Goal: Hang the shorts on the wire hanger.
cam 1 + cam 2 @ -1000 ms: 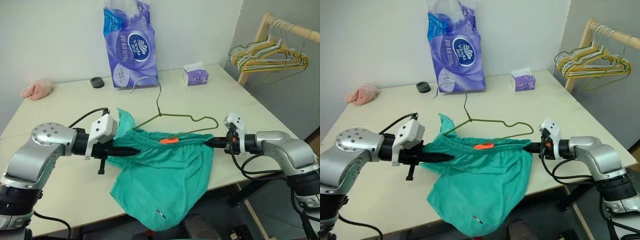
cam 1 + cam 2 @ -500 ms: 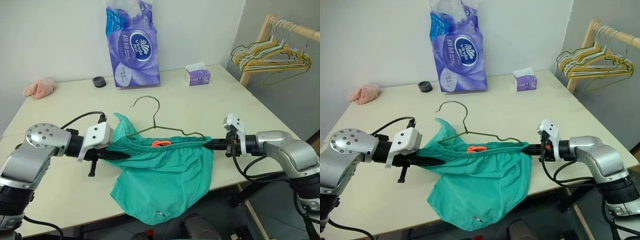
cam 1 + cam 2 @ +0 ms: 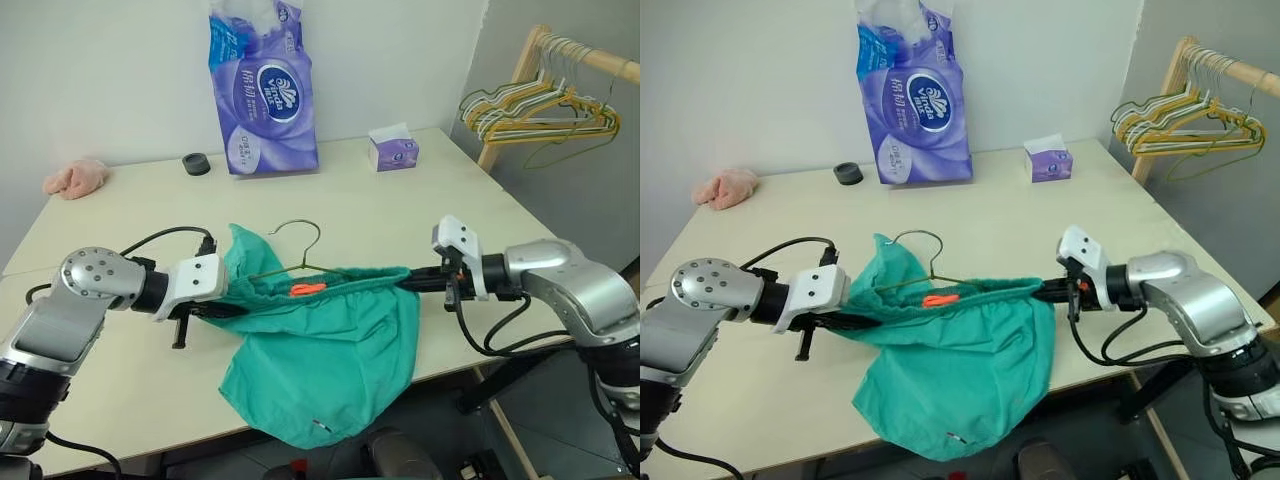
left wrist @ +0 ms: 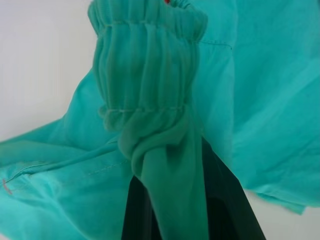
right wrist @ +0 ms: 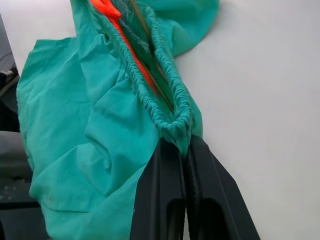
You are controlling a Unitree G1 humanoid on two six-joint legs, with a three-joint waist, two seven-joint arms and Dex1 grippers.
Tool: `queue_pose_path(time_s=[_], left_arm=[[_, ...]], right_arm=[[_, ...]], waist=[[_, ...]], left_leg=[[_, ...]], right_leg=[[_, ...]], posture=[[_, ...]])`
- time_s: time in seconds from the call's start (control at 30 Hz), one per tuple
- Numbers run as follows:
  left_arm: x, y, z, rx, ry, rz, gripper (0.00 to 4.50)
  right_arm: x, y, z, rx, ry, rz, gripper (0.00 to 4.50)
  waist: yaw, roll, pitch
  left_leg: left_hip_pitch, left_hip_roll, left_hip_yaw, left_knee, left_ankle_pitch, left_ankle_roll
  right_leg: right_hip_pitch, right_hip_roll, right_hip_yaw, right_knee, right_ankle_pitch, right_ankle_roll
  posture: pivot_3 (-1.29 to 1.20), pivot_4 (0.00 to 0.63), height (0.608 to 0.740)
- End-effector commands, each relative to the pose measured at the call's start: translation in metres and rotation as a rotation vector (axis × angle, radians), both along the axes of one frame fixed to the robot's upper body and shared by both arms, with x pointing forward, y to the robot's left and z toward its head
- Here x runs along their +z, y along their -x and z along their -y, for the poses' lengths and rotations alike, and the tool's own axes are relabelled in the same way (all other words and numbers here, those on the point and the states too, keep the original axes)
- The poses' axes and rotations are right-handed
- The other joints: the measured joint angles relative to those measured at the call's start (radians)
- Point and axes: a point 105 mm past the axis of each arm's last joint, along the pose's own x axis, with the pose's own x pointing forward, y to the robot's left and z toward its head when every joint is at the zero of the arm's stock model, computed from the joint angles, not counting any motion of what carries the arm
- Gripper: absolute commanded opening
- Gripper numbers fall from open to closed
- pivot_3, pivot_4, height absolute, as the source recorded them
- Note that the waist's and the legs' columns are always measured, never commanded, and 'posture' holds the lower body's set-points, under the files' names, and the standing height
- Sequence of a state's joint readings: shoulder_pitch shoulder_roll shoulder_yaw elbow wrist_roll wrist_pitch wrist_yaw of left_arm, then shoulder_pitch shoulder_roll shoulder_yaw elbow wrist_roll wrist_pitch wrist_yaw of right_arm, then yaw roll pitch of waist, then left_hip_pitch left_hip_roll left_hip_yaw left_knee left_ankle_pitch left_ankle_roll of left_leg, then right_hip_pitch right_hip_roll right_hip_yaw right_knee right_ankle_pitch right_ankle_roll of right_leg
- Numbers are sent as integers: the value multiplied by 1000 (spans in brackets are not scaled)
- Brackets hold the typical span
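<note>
Risk: we've got both grippers, left gripper [image 3: 228, 311] and right gripper [image 3: 405, 282], pinching the teal-green gathered-waist cloth shorts [image 3: 320, 360] over the table, so the thin olive wire hanger [image 3: 300, 262] could slip free.

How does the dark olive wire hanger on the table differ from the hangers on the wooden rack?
The thin dark olive wire hanger is a single one, down at the table with its lower part inside the teal-green cloth shorts; the bunched yellow, white and green hangers are several, hanging bare from the wooden rack. The olive one is darker. Both kinds are triangular with curved hooks.
</note>
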State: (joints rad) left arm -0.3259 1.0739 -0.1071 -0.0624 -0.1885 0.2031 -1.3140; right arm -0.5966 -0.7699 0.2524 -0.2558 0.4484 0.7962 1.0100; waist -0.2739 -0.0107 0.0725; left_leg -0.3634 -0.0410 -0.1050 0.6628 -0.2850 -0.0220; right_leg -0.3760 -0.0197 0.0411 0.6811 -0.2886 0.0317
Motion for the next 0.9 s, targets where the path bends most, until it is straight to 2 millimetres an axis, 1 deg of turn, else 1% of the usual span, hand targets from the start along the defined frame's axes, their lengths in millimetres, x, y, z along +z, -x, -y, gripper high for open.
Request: queue_pose_path(time_s=[0.03,0.07,0.13,0.17,0.2,0.27,0.33,0.47,0.53,0.6,0.63,0.7,0.77,0.9], left_arm=[[5,-9,-3,25,-29,53,0],[4,-10,-2,25,-29,55,0],[3,-11,1,20,-25,57,0],[1,-11,3,17,-23,57,0],[-1,-10,4,13,-21,55,0],[-5,-9,7,9,-16,51,0],[-7,-8,8,10,-10,48,0],[-11,-7,13,9,7,40,0],[-12,-6,15,6,12,37,0],[-14,-5,17,1,17,33,0],[-14,-5,17,0,19,32,0],[-14,-6,18,-5,19,31,0],[-14,-6,19,-10,19,29,0],[-13,-7,20,-19,16,30,0]], right_arm=[[17,-3,-16,35,3,97,26],[18,-4,-19,40,1,105,26],[17,7,-27,136,3,90,26],[18,4,-29,130,-1,119,26],[18,1,-29,116,5,145,248],[16,-1,-27,108,24,166,761],[13,1,-24,116,41,167,1402],[9,4,-15,90,65,164,2859],[4,7,-5,81,101,152,3568],[-3,5,8,24,141,141,4265],[-5,4,12,0,152,141,4460],[-11,2,15,-42,151,116,4460],[-16,-1,13,-61,146,111,4460],[-24,-9,0,-30,151,129,4460]], waist=[[0,0,0],[-1,0,0],[-1,0,0],[0,0,0],[0,0,0],[0,0,0],[0,0,0],[1,0,0],[0,0,0],[1,0,0],[1,0,0],[0,0,0],[-6,0,0],[-11,0,0]], left_leg=[[0,0,0,0,0,0],[0,0,0,0,0,0],[-1,0,0,0,0,0],[-1,0,0,0,0,0],[-1,0,0,0,0,0],[-1,0,0,0,0,0],[-1,0,0,0,0,0],[-1,0,0,0,0,0],[-1,0,0,0,0,0],[-1,0,0,0,0,0],[-1,0,0,0,0,0],[-1,0,0,0,0,0],[-1,0,0,0,0,0],[0,0,0,0,0,0]], right_leg=[[0,0,0,0,0,-1],[0,0,0,0,1,-1],[-1,0,0,0,1,-1],[-1,0,0,0,1,-1],[-1,-1,0,0,1,-1],[-1,-1,0,0,1,-1],[-1,-1,0,0,1,-1],[-1,-1,0,0,1,-1],[-1,-1,0,0,1,-1],[-1,-1,0,0,1,-1],[-1,-1,0,0,1,-1],[-1,-1,0,0,1,-1],[-1,-1,0,0,1,-1],[-1,0,0,1,0,-1]], posture=[[-311,24,740],[-311,24,740],[-310,24,740],[-309,23,740],[-309,23,740],[-309,23,740],[-310,24,740],[-315,26,740],[-319,27,740],[-321,28,740],[-324,29,740],[-329,31,740],[-331,30,740],[-335,28,740]])
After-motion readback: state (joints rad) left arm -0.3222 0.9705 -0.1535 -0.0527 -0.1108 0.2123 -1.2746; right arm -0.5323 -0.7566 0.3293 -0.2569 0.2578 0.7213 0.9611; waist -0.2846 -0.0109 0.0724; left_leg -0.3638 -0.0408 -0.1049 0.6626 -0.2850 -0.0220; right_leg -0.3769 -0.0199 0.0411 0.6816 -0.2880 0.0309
